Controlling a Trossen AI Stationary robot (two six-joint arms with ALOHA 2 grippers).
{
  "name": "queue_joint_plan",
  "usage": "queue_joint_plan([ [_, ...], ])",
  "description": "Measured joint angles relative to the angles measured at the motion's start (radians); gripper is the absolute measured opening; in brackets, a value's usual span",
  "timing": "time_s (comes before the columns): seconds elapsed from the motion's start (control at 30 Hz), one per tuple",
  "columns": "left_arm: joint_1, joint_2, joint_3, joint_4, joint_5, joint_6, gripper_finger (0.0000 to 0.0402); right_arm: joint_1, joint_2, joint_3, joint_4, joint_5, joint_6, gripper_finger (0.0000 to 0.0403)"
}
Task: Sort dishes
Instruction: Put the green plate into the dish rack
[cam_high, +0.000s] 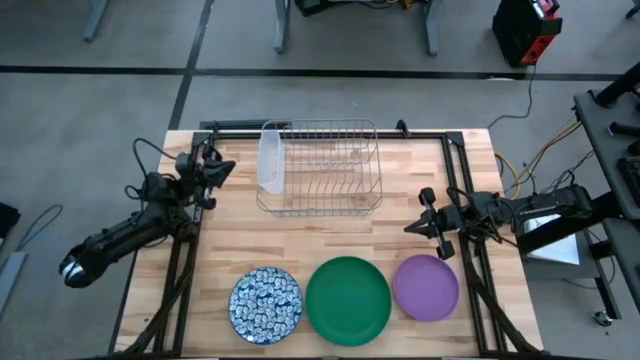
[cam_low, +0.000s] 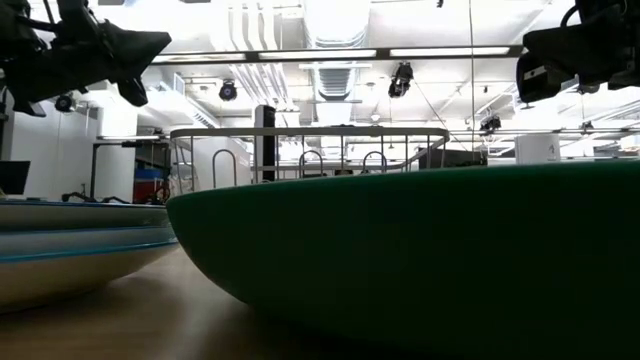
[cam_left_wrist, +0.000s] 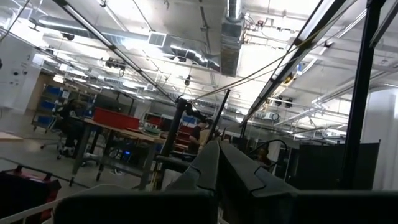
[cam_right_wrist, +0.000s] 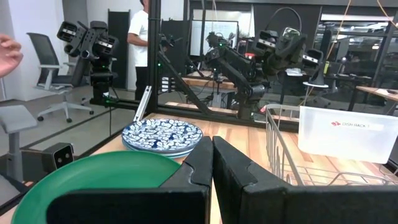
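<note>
Three dishes lie in a row along the table's near edge. A blue-and-white patterned stack (cam_high: 265, 303) (cam_right_wrist: 163, 135) is at the left, a large green plate (cam_high: 348, 300) (cam_right_wrist: 93, 177) (cam_low: 420, 260) in the middle, and a smaller purple plate (cam_high: 426, 287) at the right. My left gripper (cam_high: 226, 167) (cam_left_wrist: 219, 158) is shut and raised above the table's left side, beside the wire rack. My right gripper (cam_high: 412, 228) (cam_right_wrist: 212, 155) is shut and hangs above the table's right side, just beyond the purple plate's far edge. Neither holds anything.
A wire dish rack (cam_high: 322, 170) (cam_right_wrist: 292, 149) stands at the table's far middle, with a clear plastic tub (cam_high: 270, 158) (cam_right_wrist: 342, 134) upright in its left end. Bare wood (cam_high: 300, 235) lies between the rack and the plates. A person (cam_right_wrist: 138, 37) stands in the room beyond.
</note>
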Motion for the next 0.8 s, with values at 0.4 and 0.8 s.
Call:
queue_joint_plan([
  [0.4,0.000,0.025,0.000,0.000,0.000,0.000,0.0000,0.000,0.000,0.000,0.004,0.000,0.000,0.0000],
  [0.8,0.000,0.051,0.000,0.000,0.000,0.000,0.0000,0.000,-0.001,0.014,0.043,0.051,0.143,0.0000],
])
